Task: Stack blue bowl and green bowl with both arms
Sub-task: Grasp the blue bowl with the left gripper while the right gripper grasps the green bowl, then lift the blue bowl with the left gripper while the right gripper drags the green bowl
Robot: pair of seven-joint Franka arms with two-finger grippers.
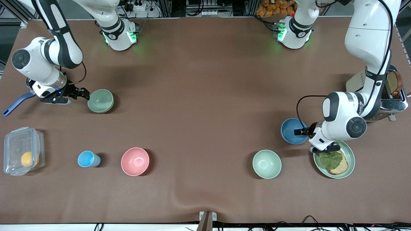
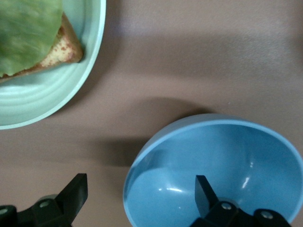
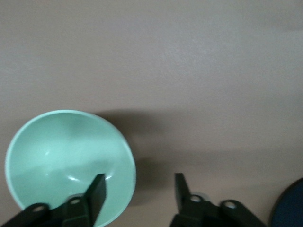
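Front cam sits high, faces both arm bases, takes in the whole bench [image 1: 205, 96]. Left wrist cam looks straight down, close on blue bowl [image 2: 213, 170] & toast plate [image 2: 71, 90], both also in front view. Right wrist cam: close over green bowl [image 3: 66, 161], likewise shared.

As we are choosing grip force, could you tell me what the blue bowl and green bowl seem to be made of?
Blue bowl: probably moulded plastic, smooth, satin; small soft glints inside in the left wrist view. Green bowl: likely the same plastic, matte, with faint highlights and a thin, even rim.

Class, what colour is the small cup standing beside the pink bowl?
Bright sky blue; the cup shows best in the front view.
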